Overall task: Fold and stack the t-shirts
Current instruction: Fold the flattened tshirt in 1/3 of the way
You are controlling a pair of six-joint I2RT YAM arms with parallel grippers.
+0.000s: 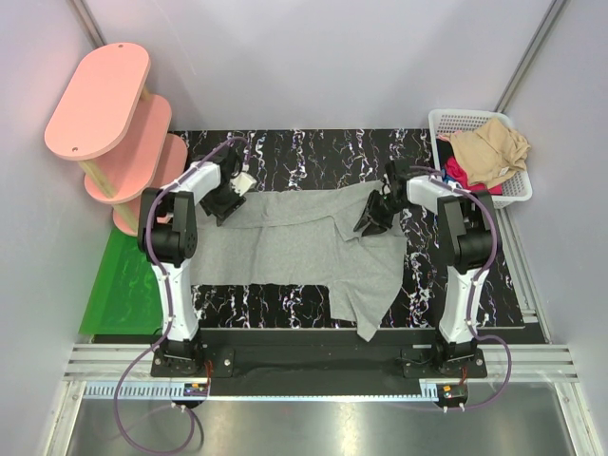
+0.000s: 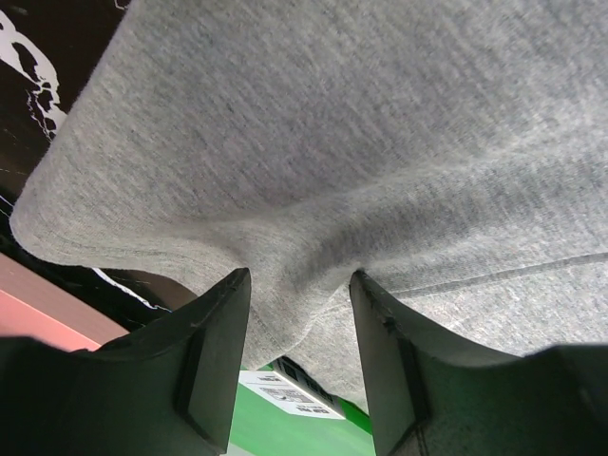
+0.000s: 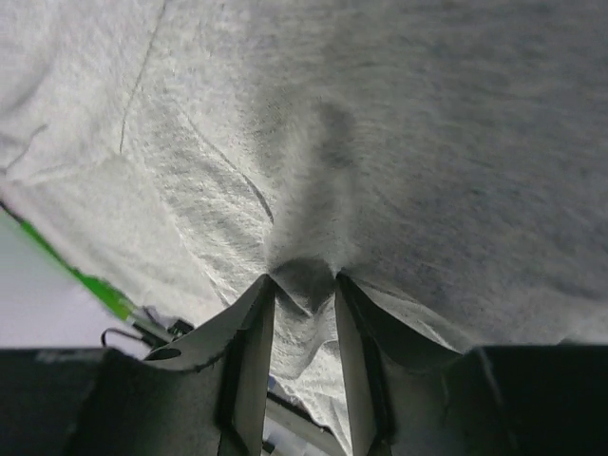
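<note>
Grey t-shirt (image 1: 285,249) lies loosely spread across the bench (image 1: 313,150), left hand (image 2: 299,281) and right hand (image 3: 304,280) at the near edge of its folded-over flap, folding seemingly barely begun, nothing stacked, while tan and red shirts (image 1: 489,152) wait in the far-right-corner basket (image 1: 443,116).

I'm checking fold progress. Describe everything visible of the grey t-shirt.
The grey t-shirt is plain heather-grey soft knit. It lies spread and wrinkled across the black marbled table, with one part trailing toward the near edge. The left gripper and right gripper are at the near edge of its folded-over flap, at opposite ends. A stitched seam shows.
</note>
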